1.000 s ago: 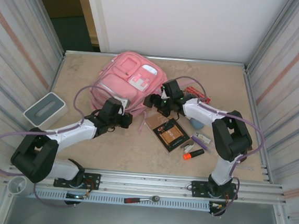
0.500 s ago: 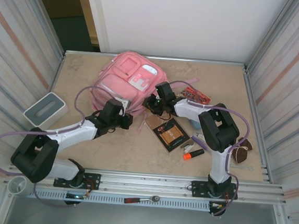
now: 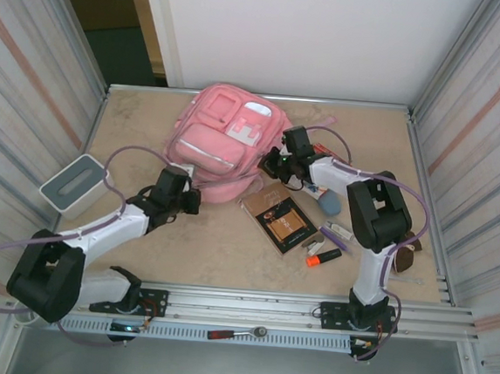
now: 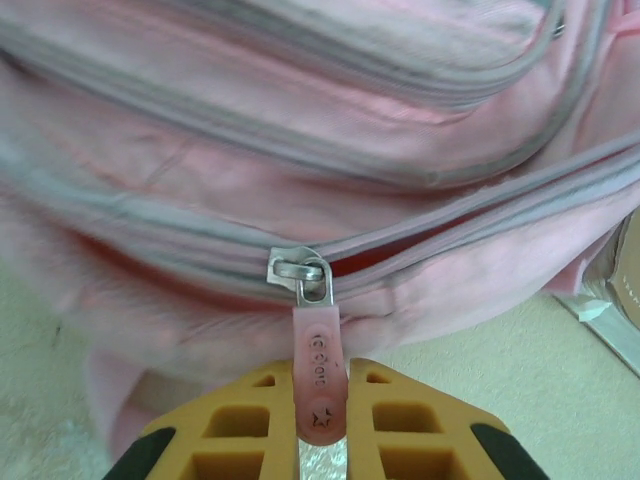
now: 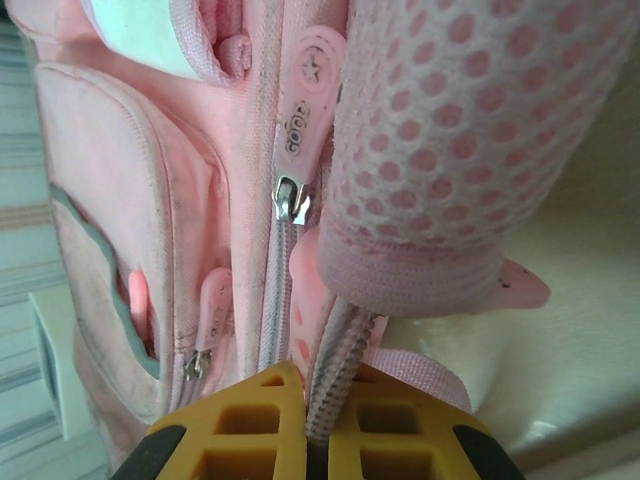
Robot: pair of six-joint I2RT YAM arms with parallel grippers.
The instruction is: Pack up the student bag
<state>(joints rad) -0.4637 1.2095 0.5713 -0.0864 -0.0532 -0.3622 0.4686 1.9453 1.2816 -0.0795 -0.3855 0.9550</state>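
Observation:
The student bag [image 3: 223,141], a large pink backpack, lies at the back of the table. In the left wrist view my left gripper [image 4: 320,378] is shut on the pink rubber zip pull [image 4: 320,350] that hangs from a silver slider [image 4: 298,269]; the zip gapes slightly to the slider's right. From above, the left gripper [image 3: 194,197] sits at the bag's near edge. My right gripper [image 3: 272,164] is at the bag's right side. Its yellow fingers [image 5: 250,420] are shut on a grey zip strip [image 5: 335,370] under the mesh side pocket [image 5: 450,130].
A grey-white box [image 3: 77,182] stands at the left. Right of the bag lie a brown notebook [image 3: 282,221], an orange highlighter [image 3: 323,257], a purple pen [image 3: 334,238], a blue object [image 3: 329,203] and a red item [image 3: 329,153]. A ratchet tool [image 3: 237,333] rests on the front rail.
The right gripper closed on the bag's zip strip and shifted right. The bag slid back and to the right. The left arm moved to the left, still holding the pull.

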